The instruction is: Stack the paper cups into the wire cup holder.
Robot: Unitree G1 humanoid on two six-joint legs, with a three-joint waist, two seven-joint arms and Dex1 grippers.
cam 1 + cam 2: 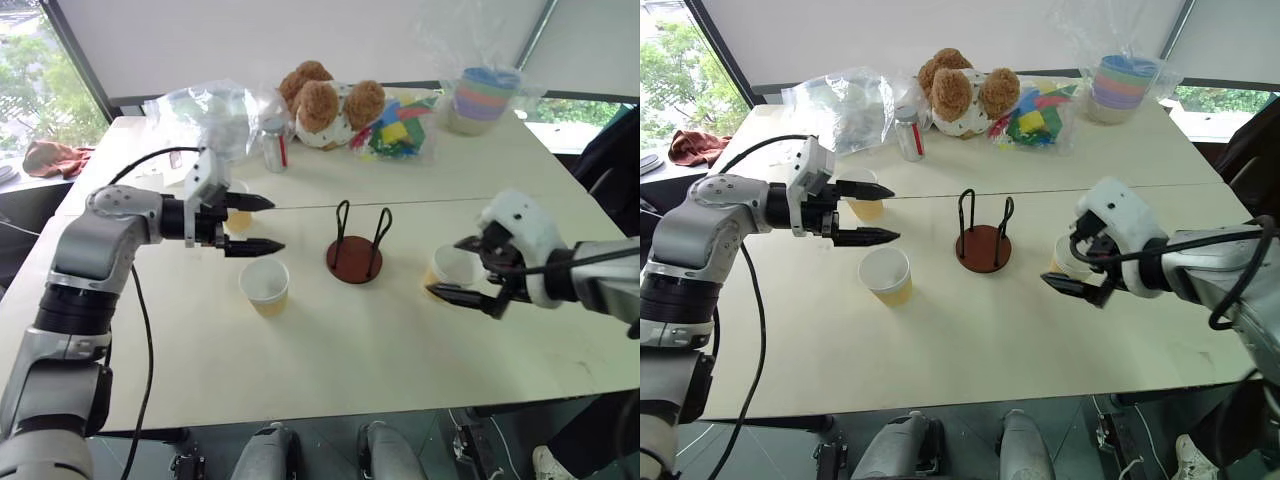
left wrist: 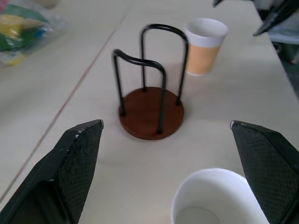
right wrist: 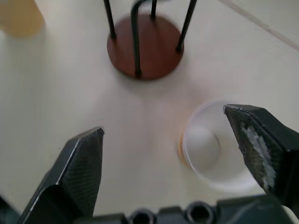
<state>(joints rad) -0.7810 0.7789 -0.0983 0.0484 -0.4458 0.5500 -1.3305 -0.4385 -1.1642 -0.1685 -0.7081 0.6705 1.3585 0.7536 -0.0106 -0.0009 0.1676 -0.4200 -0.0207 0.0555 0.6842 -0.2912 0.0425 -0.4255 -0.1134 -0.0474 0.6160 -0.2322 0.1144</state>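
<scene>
The wire cup holder (image 1: 354, 258), a reddish-brown disc with two black wire loops, stands empty mid-table. One paper cup (image 1: 265, 285) stands upright to its left, just below my left gripper (image 1: 272, 224), which is open and points toward the holder. A second paper cup (image 1: 238, 217) sits behind that gripper, partly hidden by its fingers. A third paper cup (image 1: 450, 268) stands upright to the right of the holder. My right gripper (image 1: 447, 267) hovers over it, open, with the cup (image 3: 205, 147) close to one finger and nothing gripped.
Along the far side of the table are a clear plastic bag (image 1: 215, 110), a silver can (image 1: 273, 145), a plush bear (image 1: 325, 100), a bag of coloured toys (image 1: 400, 125) and stacked pastel bowls (image 1: 485, 95). A seam (image 1: 430, 203) crosses the tabletop behind the holder.
</scene>
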